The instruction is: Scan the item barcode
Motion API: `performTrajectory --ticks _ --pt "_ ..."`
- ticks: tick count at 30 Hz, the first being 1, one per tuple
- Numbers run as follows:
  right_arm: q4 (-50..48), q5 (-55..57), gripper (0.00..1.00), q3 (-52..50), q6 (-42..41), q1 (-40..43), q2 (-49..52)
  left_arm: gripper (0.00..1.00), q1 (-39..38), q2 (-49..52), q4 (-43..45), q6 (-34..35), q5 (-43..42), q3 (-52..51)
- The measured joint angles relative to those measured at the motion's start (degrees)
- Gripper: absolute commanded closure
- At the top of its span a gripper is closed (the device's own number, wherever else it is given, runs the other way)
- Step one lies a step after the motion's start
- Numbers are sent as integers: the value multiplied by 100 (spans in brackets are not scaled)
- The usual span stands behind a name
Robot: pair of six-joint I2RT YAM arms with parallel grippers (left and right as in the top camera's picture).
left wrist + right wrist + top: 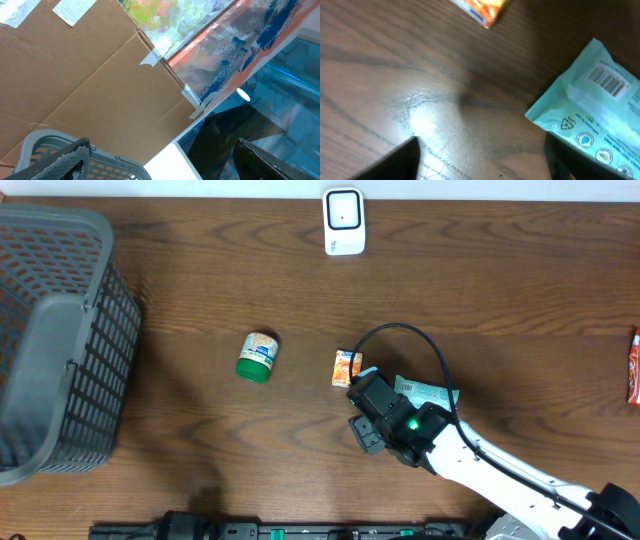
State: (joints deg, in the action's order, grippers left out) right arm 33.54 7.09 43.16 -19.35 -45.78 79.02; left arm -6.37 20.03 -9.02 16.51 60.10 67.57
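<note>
A teal packet [425, 393] lies flat on the table, its barcode facing up in the right wrist view [590, 120]. My right gripper [358, 412] hovers low just left of it, open, with only bare wood between its fingers [480, 167]. The packet's edge runs under the right fingertip [565, 160]; I cannot tell whether they touch. A white scanner [343, 220] stands at the table's far edge. My left gripper [160, 170] is open and empty, pointing at cardboard and a basket rim; it does not show in the overhead view.
A small orange box [347, 367] lies just beyond the right gripper. A green-lidded jar [257, 357] rests on its side left of it. A grey mesh basket [60, 340] fills the left side. A red item [634, 365] sits at the right edge.
</note>
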Motion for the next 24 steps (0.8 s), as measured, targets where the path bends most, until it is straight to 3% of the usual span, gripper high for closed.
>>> performTrajectory --ticks 14,20,24 --pt "413 -498 1 286 -313 369 -1462 9 0 0 0 0 0 0" --pt "1530 -603 1 297 -1845 1738 -1563 9 0 0 0 0 0 0" --pt "1663 -1023 1 297 -2149 2806 -1565 9 0 0 0 0 0 0"
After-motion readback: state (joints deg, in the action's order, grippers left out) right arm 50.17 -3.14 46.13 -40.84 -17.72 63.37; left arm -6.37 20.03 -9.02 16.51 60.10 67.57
